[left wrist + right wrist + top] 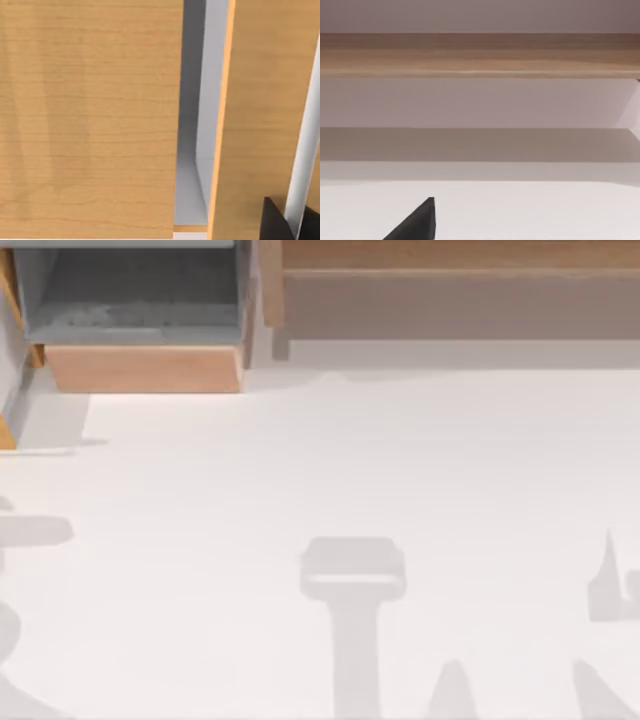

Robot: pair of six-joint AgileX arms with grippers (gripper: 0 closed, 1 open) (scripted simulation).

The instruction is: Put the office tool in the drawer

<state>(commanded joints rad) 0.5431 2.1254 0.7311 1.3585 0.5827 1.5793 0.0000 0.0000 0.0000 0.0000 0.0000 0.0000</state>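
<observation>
Beside the open drawer [145,368], a box with a grey inside and a plain light-wood front panel sits on the white table [300,470], beside the wider wooden shelf [460,300] with its brown-grey panel. The black left gripper [276,225] hangs just in front of light-wood panels [90,120] split by a grey gap. The black right gripper [417,225] faces the shelf across bare table, well apart. Whether either gripper's jaws are spread or pressed together I cannot tell.
</observation>
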